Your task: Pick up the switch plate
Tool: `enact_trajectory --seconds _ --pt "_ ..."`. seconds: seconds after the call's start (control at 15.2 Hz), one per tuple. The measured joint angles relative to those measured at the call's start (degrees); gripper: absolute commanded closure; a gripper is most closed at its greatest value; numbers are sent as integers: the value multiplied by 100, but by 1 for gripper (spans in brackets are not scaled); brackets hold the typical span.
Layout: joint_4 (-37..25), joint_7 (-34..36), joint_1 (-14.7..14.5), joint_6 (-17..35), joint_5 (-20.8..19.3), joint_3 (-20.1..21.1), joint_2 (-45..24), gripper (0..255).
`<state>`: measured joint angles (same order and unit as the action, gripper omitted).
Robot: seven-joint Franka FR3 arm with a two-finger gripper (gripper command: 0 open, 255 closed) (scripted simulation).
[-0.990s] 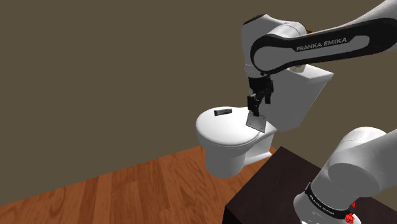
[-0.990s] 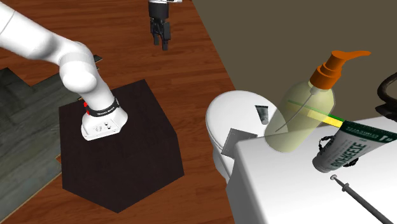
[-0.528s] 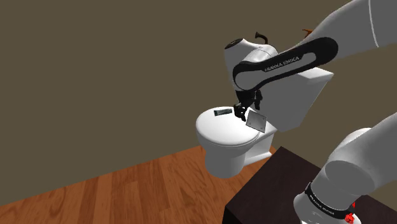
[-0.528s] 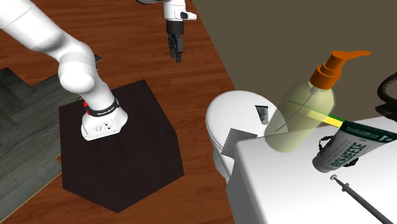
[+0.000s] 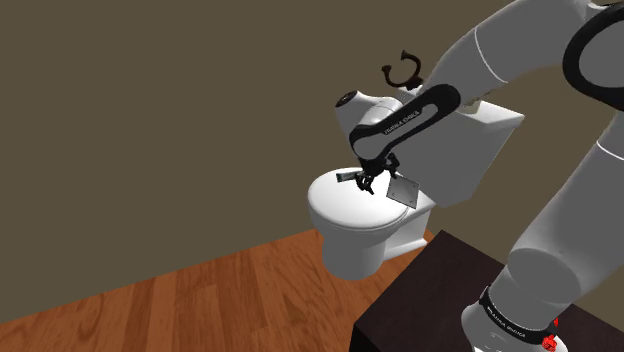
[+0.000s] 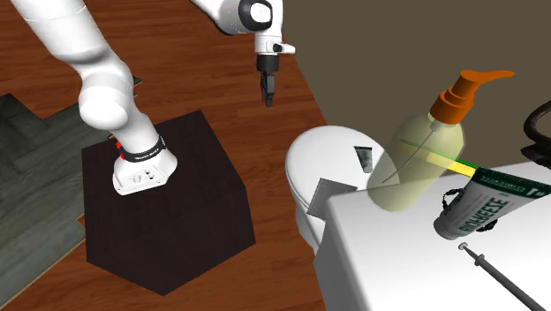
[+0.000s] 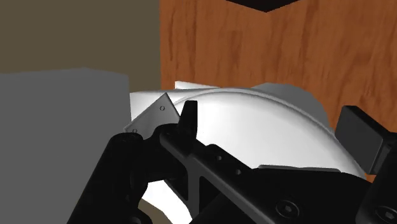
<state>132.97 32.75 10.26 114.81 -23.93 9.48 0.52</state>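
The switch plate [image 5: 403, 190] is a small grey square with screw holes. It leans tilted against the tank at the back of a white toilet lid [image 5: 350, 205]. It also shows as the switch plate [image 6: 334, 193] in the second exterior view and as the switch plate [image 7: 151, 118] in the wrist view. My black gripper [image 5: 370, 182] hangs in the air out in front of the toilet, still short of the lid and the plate. The gripper [image 6: 267, 93] points down. Its fingers [image 7: 189, 121] stand apart, open, with nothing between them, and the plate lies farther off.
A small dark item [image 5: 350, 177] lies on the lid. The toilet tank [image 5: 470, 150] stands behind the plate. A soap bottle [image 6: 415, 163], a green tube [image 6: 481, 205] and a thin tool [image 6: 503, 278] rest on the tank top. The black stand [image 6: 168, 212] sits on the wooden floor.
The arm has swung to the shoulder view's left and dropped. The gripper moved through the air towards the toilet but has not reached the lid. The plate has not moved.
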Motion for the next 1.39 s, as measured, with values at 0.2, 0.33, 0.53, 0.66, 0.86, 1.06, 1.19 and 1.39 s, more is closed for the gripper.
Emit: enact_trajectory --seconds 0.2,0.33,0.53,0.66,0.86,1.06,1.19,1.39 --pt "-476 604 56 82 -379 -87 -729 0" --pt "-716 979 77 148 -607 -183 -1147 0" --pt "-1274 1424 99 132 -893 -373 -1817 0" --pt "-1570 1703 117 157 -1060 -518 -2206 0" --pt "-2083 2056 139 128 -1236 -734 -2774 0" --pt "-2755 2350 144 18 -1327 -936 -3410 0" --pt "-3133 2509 181 -34 -1373 -1081 -3761 0" --pt "-3848 2739 221 -167 -1383 -1275 -4384 0"
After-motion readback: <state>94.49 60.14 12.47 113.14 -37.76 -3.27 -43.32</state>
